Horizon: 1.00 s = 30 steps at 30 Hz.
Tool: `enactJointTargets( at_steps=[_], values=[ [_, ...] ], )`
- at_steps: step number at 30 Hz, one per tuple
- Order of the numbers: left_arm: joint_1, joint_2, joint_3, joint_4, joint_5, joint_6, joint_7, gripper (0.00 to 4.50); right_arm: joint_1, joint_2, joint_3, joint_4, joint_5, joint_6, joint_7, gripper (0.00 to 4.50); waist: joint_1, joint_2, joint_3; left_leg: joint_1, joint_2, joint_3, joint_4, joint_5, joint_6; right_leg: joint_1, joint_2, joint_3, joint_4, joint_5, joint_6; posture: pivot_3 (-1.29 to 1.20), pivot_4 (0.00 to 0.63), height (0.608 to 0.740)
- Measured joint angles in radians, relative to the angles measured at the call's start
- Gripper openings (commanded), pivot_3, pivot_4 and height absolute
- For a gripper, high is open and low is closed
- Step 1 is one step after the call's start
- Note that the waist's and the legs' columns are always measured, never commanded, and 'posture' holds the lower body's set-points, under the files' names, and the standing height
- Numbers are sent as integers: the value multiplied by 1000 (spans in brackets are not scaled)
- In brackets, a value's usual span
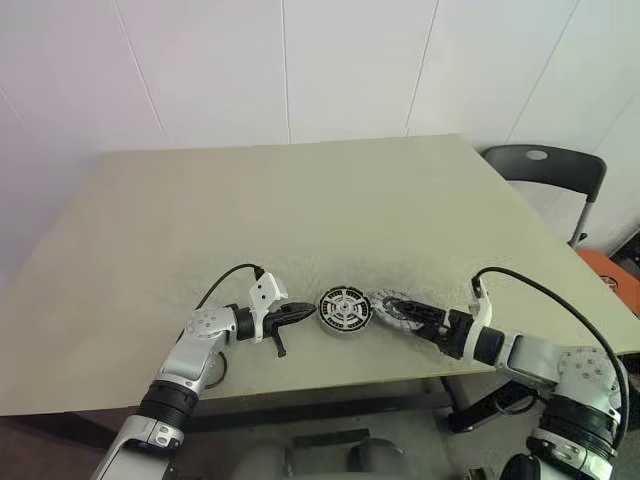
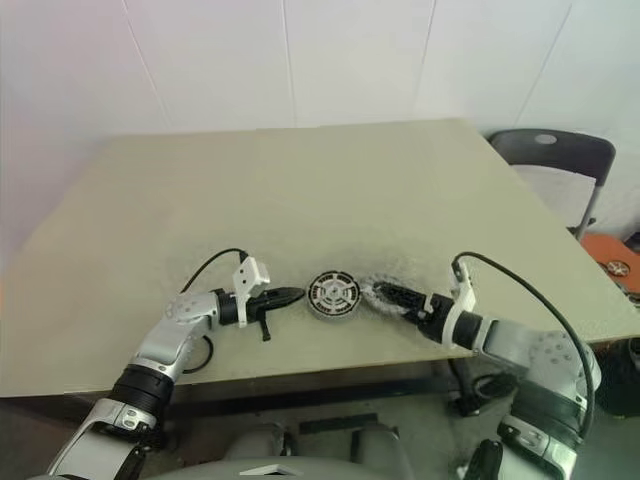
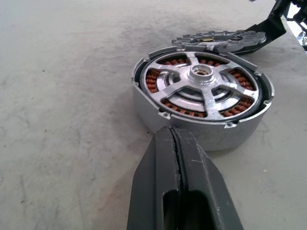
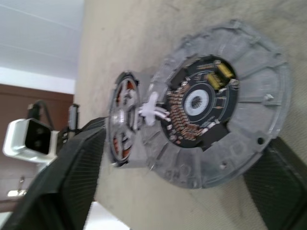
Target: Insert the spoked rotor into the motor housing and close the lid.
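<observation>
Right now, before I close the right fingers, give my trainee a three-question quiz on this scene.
1. True or false: the left fingers are shut.
2. On which side of the motor housing does the lid lie: A, the robot's left, or B, the robot's right?
3. Fill in: the spoked rotor already sits in the ____.
Key: 1 true; 2 B; 3 motor housing.

White panelled wall [image 1: 300,70] w/ thin vertical seams fills top of frame. Beige table [image 1: 250,220] takes the centre, surface scuffed grey nr front edge. Dark grey chair [image 1: 545,165] at upper right, behind table corner. Orange item [image 1: 612,272] at right edge, lower down. Even, soft light.
</observation>
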Motion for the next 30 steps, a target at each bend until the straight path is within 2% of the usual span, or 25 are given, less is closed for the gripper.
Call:
enactJointTargets(
  at_steps=[5,11,19,25,30],
  values=[
    [1,18,8,0,0,0,6,0,-63,19,30,0,-32,-16,-28,2011,-10,3,1,-3,0,0,-2,0,0,-4,2,1,0,0,0,0,0,740],
    [5,27,22,-1,0,0,17,0,-125,-55,147,-20,-76,-108,15,142,-3,3,1,-4,0,0,-3,-3,6,-5,4,1,0,3,3,0,0,740],
    [7,28,22,-7,0,0,21,0,-99,-172,376,-166,-161,-282,141,155,-5,4,2,-3,0,1,-3,-3,6,-4,4,2,0,-1,3,0,0,740],
    [7,29,22,-7,1,0,22,0,-59,-263,566,-272,-299,-494,243,155,-4,3,2,-3,0,1,-3,-3,6,-5,4,2,-1,-1,3,0,0,740],
    [7,28,21,-6,6,-1,23,0,-52,-296,666,-280,-424,-644,281,155,-4,3,2,-3,0,1,-2,-3,6,-4,4,2,0,-1,2,0,0,740]
  ],
)
